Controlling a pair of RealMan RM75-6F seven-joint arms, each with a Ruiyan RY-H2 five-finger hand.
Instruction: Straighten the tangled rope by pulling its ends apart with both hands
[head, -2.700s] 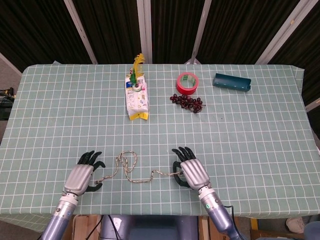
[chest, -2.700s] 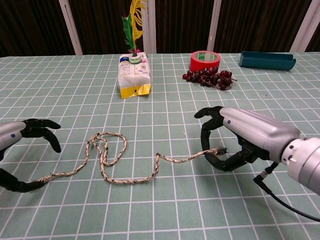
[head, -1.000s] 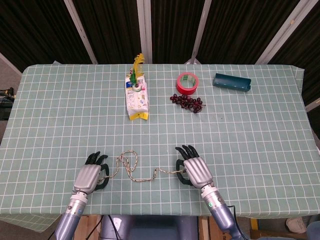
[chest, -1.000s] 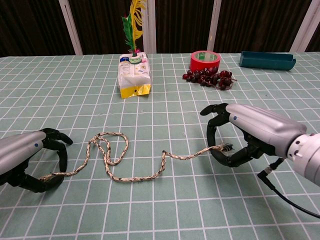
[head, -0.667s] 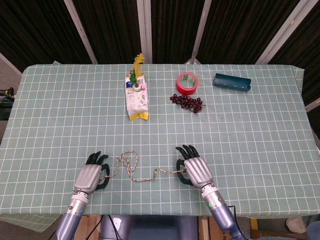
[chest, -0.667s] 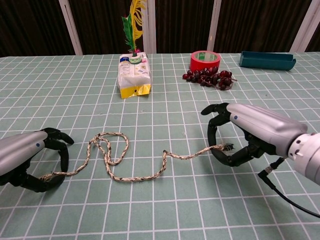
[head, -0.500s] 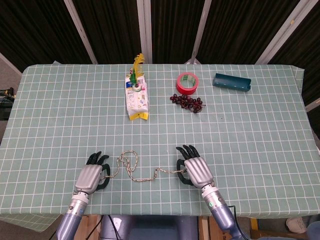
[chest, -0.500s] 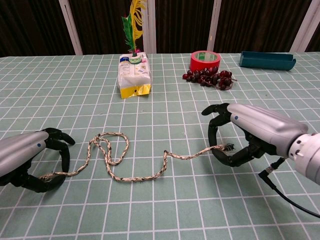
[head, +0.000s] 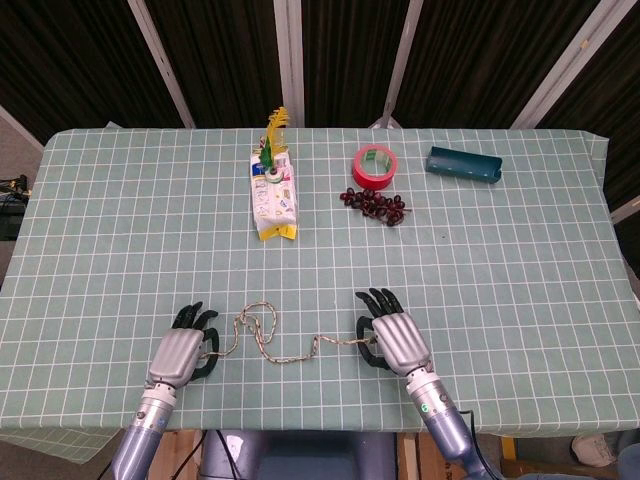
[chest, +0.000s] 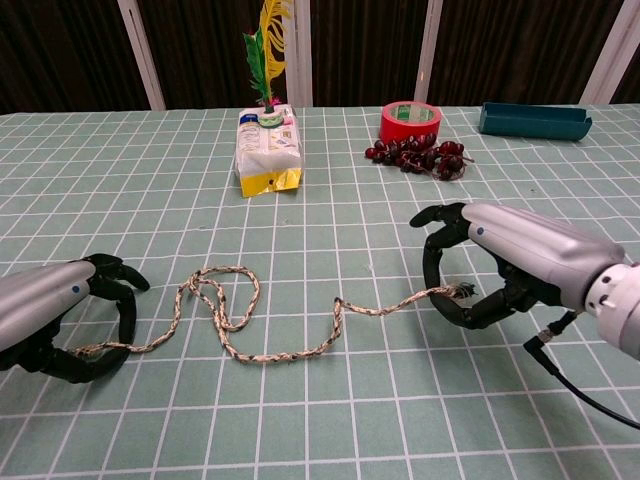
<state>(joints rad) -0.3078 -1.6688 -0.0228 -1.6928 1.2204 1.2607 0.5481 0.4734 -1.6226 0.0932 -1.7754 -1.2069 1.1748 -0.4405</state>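
A table (head: 520, 260) draped in a green, white-gridded cloth is standing before dark ribbed wall panels (head: 220, 60) that pale slanting posts (head: 160, 60) are dividing.

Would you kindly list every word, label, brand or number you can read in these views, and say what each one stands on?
None can be read.
White and yellow packet: coloured print on its face, too small and blurred to read.
Red tape roll: green inner ring, no legible text.
Teal tray: no visible marking.
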